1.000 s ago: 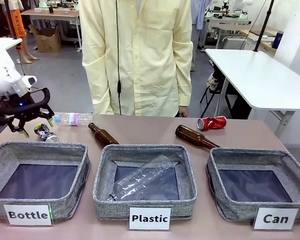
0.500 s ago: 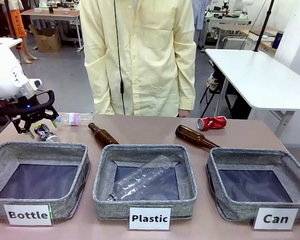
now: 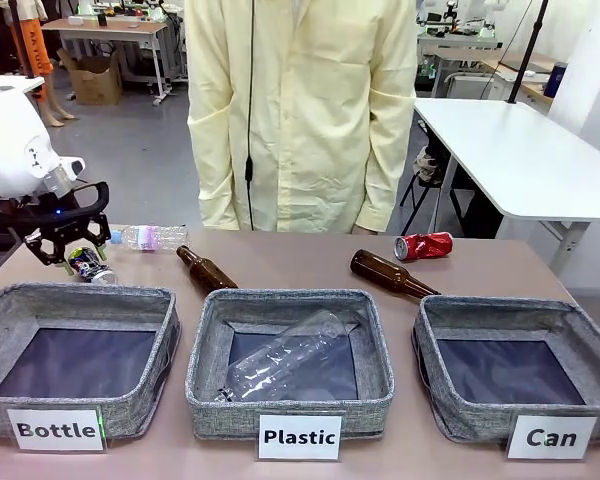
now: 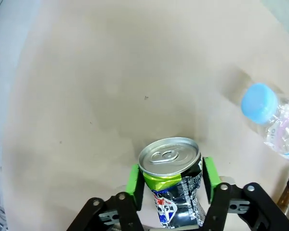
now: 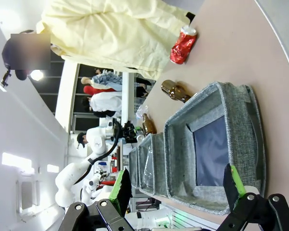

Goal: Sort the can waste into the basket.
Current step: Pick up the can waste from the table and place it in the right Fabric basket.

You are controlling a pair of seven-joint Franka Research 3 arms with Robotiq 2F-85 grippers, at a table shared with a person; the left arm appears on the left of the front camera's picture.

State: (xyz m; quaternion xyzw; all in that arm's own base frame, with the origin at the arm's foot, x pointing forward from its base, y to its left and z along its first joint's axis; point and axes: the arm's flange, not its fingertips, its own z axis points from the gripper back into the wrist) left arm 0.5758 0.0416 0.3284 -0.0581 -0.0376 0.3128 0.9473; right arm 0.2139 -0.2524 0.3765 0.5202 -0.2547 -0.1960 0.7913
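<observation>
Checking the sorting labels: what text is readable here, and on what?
"Bottle": left label, on left basket.
"Plastic": middle label, on middle basket.
"Can": right label, on right basket.
Print on the dark can and red can: too blurred to read.

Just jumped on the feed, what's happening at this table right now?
The left gripper is at the table's left end, its jaws either side of the dark drink can with green-yellow print and a silver top; they are closing on it. The dented red metal can lies untouched near the far right. The grey woven basket labelled "Can" has no can in it yet. The right gripper hangs open, holding nothing.
</observation>
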